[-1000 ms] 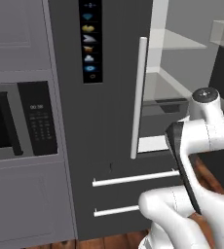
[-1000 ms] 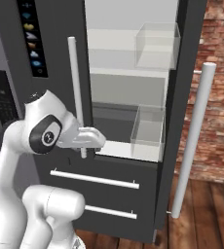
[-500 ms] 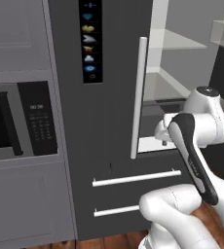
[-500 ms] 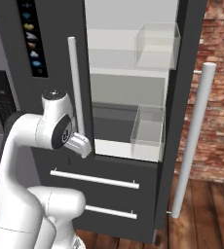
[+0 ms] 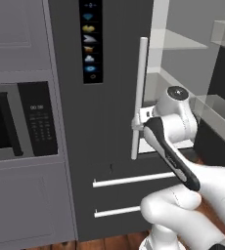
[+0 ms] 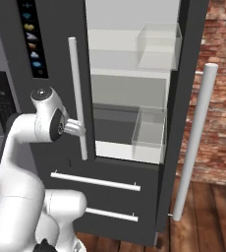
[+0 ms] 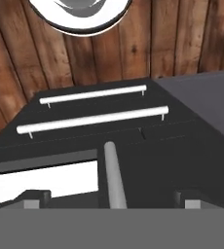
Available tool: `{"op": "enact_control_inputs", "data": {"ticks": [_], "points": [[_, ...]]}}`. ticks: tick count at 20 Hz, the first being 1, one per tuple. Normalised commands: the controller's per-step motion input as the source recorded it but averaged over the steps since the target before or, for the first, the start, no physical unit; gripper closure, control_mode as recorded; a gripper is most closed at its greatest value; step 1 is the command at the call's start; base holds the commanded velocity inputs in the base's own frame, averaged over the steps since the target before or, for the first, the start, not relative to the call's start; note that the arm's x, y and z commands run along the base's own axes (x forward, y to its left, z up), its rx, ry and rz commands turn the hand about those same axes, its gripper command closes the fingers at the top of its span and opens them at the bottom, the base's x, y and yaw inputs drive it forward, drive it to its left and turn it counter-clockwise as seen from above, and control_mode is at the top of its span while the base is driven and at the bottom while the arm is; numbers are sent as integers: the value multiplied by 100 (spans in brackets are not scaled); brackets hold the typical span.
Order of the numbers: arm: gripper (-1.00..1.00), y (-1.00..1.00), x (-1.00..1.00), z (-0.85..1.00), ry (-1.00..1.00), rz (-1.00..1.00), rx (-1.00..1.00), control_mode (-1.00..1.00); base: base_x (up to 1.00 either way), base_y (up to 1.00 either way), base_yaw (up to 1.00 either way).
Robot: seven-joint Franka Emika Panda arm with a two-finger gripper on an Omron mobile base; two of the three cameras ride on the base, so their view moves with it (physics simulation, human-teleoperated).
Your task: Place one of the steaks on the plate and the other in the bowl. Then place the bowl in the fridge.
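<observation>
Fridge: tall, dark grey, 2 doors. Left door shut. It carries a strip of small icons at about 11 o'clock in the left base view and a long silver handle running vertically along its right edge. Right door swung open, standing edge-on in the right base view, its own silver handle at 3 o'clock. White interior exposed, with clear shelves and 2 clear bins, one above the other on the right side. Neither the bowl nor the 2 steaks can be made out on the shelves from these angles.

Below the doors: 2 drawers, each with a horizontal silver bar. In the hand view both bars lie across the middle of the frame, wooden floor beyond them at 12 o'clock.

Gripper: at the lower part of the left door's handle, just beside it. In the hand view the handle rises between the 2 dark fingertips, which stand far apart at 7 and 5 o'clock; pincer spread wide, gripping nothing. Neither finger touches the handle.

Arm: elbow bent, hand pointing toward the handle at about 9 o'clock in the left base view.

Microwave: black, built in, left of the fridge, at 9 o'clock in the left base view. Brick wall to the right of the open door.
</observation>
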Motion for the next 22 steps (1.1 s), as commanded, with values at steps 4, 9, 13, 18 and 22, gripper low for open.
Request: {"op": "enact_control_inputs", "data": {"ticks": [4, 9, 13, 18, 22], "points": [[-100, 3, 87, 48, -1, 4, -3, -100, 0, 0, 0], [-100, 0, 77, 15, -6, 1, -10, -100, 0, 0, 0], [-100, 0, 51, 0, -8, 0, -8, -100, 0, 0, 0], [-100, -12, 18, 0, -6, 0, 0, -100, 0, 0, 0], [-100, -12, 41, -7, -13, 0, 0, -100, 0, 0, 0]]}}
